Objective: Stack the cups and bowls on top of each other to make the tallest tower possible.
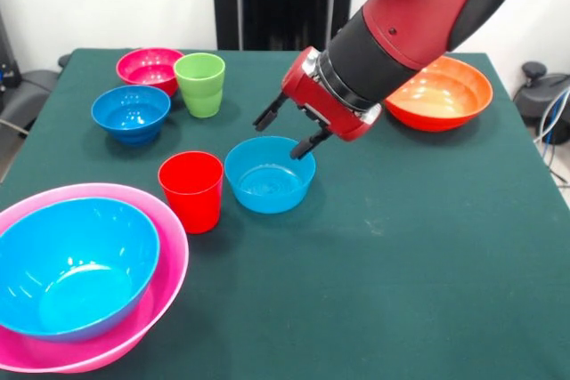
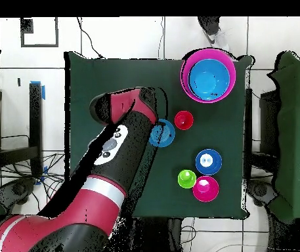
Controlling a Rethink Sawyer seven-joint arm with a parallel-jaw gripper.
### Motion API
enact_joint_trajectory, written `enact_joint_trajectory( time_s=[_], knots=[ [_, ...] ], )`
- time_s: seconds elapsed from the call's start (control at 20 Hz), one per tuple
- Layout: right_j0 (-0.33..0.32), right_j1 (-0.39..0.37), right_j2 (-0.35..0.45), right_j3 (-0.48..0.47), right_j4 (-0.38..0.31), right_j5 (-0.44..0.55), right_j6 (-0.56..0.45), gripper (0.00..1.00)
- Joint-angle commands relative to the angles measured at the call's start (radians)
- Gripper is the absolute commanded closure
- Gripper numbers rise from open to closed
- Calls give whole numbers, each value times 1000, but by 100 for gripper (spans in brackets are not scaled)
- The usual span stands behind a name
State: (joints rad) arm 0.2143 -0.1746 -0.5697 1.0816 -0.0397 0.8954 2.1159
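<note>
1. Dark green cloth covers the table [image 1: 427, 255], with a white wall and the black pedestal behind it in the front view.
2. The red and black arm's gripper [image 1: 287, 133] hangs with its black fingers spread apart, holding nothing, just above the far rim of the small glossy light-blue plastic bowl [image 1: 269, 175].
3. The tower [image 1: 85, 282] so far is a large light-blue bowl nested in the huge hot-pink bowl, at the table's near left corner in the front view.
4. Risks, as I judge them:
   - the bright red plastic tumbler [image 1: 191, 190] stands just beside the small bowl, so a sideways drag could topple it;
   - a thin glossy rim may slip from a one-sided pinch;
   - a finger landing on the rim could tip the bowl.
5. Standing apart: the light green plastic tumbler [image 1: 199, 84], a small magenta bowl [image 1: 147, 67], a darker blue bowl [image 1: 131, 113] and an orange bowl [image 1: 441, 93].
6. No brand, label or writing is legible.
</note>
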Motion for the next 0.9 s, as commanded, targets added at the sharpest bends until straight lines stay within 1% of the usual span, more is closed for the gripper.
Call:
enact_joint_trajectory(
  time_s=[0.05, 0.4, 0.9],
  knots=[
    [29, -24, 91, 80, 52, -57, 228, 0],
    [23, -11, 105, 77, 87, -84, 240, 0],
    [32, -16, 118, 95, 119, -103, 246, 0]
  ],
)
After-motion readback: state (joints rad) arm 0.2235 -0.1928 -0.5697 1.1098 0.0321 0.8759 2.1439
